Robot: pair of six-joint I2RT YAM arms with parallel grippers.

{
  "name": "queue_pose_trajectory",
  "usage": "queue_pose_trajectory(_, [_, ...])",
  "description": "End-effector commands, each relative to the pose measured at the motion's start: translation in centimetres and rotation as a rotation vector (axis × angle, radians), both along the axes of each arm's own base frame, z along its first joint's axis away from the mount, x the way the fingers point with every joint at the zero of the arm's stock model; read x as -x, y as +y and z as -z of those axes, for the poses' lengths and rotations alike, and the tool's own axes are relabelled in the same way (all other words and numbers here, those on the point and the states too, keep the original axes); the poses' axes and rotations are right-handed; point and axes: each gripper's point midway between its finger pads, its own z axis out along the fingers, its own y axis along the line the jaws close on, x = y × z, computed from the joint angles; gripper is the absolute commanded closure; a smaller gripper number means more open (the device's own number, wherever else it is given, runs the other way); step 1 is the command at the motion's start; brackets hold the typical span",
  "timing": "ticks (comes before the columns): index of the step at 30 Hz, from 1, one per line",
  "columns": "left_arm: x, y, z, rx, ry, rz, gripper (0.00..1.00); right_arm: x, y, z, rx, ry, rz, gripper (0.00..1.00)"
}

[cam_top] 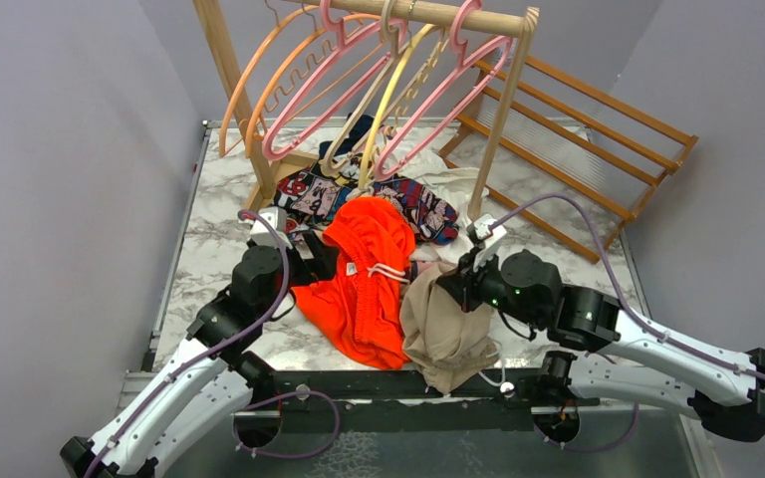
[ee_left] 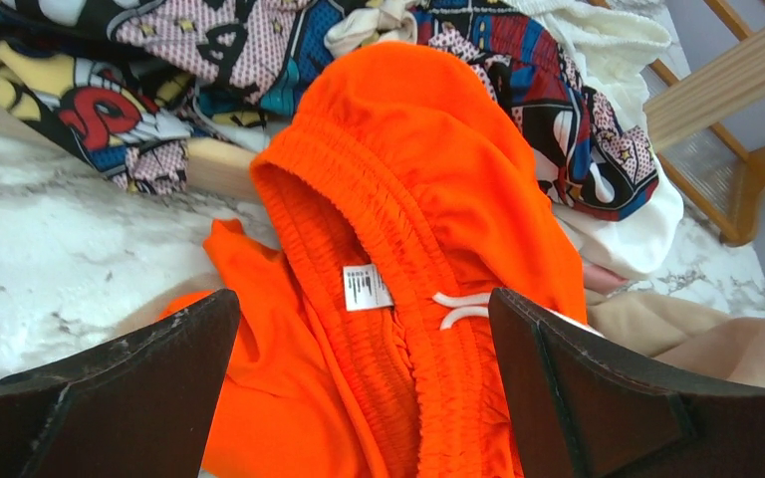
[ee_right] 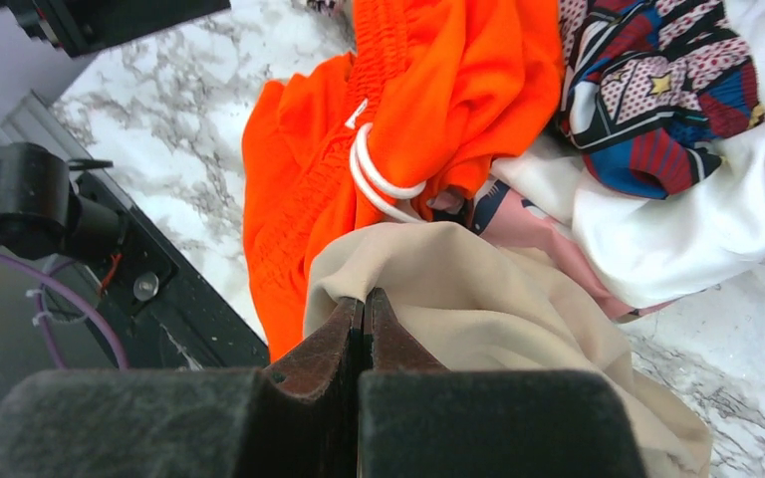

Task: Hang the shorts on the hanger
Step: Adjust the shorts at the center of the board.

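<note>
The beige shorts (cam_top: 445, 329) hang in a bunch at the table's front edge, right of the orange garment. My right gripper (cam_top: 452, 282) is shut on a fold of the shorts (ee_right: 478, 299) and holds it lifted; its jaws meet on the fabric edge in the right wrist view (ee_right: 364, 299). My left gripper (cam_top: 321, 257) is open and empty, its fingers (ee_left: 129, 368) spread above the orange garment's waistband. Pink hangers (cam_top: 436, 100) hang from the wooden rail at the back, among orange and yellow ones.
A bright orange garment (cam_top: 364, 279) with a white drawstring lies mid-table. Comic-print cloth (cam_top: 314, 194) and white cloth (ee_right: 697, 219) lie behind it. A wooden rack (cam_top: 503, 119) with a slatted shelf (cam_top: 578, 149) stands at the back. A dark bar (cam_top: 359, 383) runs along the table's front edge.
</note>
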Motion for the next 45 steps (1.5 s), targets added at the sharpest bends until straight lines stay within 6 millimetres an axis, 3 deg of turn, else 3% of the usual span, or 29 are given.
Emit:
queue_pose_trajectory(1, [1.1, -1.4, 1.2, 0.135, 0.077, 0.023, 0.01, -0.6, -1.0, -0.6, -0.039, -0.019, 0.072, 0.99])
queue_pose_trajectory(7, [3.4, -5.2, 6.8, 0.169, 0.335, 0.183, 0.06, -0.6, -1.3, 0.8, -0.020, -0.002, 0.083, 0.99])
queue_pose_trajectory(10, [4.1, -5.9, 8.9, 0.146, 0.424, 0.224, 0.09, -0.6, -1.2, 1.2, -0.016, 0.000, 0.081, 0.99])
queue_pose_trajectory(21, [5.9, -8.1, 11.8, 0.051, 0.513, 0.328, 0.17, -0.7, -1.0, 2.6, 0.002, 0.015, 0.084, 0.99])
queue_pose_trajectory(24, [6.3, -8.7, 12.9, 0.012, 0.538, 0.339, 0.25, -0.7, -0.9, 2.7, 0.007, 0.017, 0.082, 0.99])
queue_pose_trajectory(27, [6.4, -9.2, 13.4, -0.013, 0.545, 0.345, 0.39, -0.7, -1.0, 2.6, 0.009, 0.016, 0.083, 0.99])
queue_pose_trajectory(30, [6.2, -9.4, 12.7, -0.016, 0.513, 0.350, 0.57, -0.6, -1.1, 2.5, 0.010, 0.014, 0.085, 0.99])
queue_pose_trajectory(34, [4.9, -8.1, 10.2, -0.049, 0.423, 0.293, 0.97, -0.7, -1.4, 2.0, 0.004, 0.005, 0.093, 0.99])
queue_pose_trajectory(42, [1.6, 0.3, 2.2, -0.274, 0.209, -0.038, 1.00, -0.9, -2.2, -0.2, -0.023, -0.041, 0.109, 0.99])
queue_pose_trajectory(45, [1.1, 3.3, 0.4, -0.356, 0.193, -0.147, 1.00, -1.0, -2.4, -1.0, -0.034, -0.056, 0.112, 0.99])
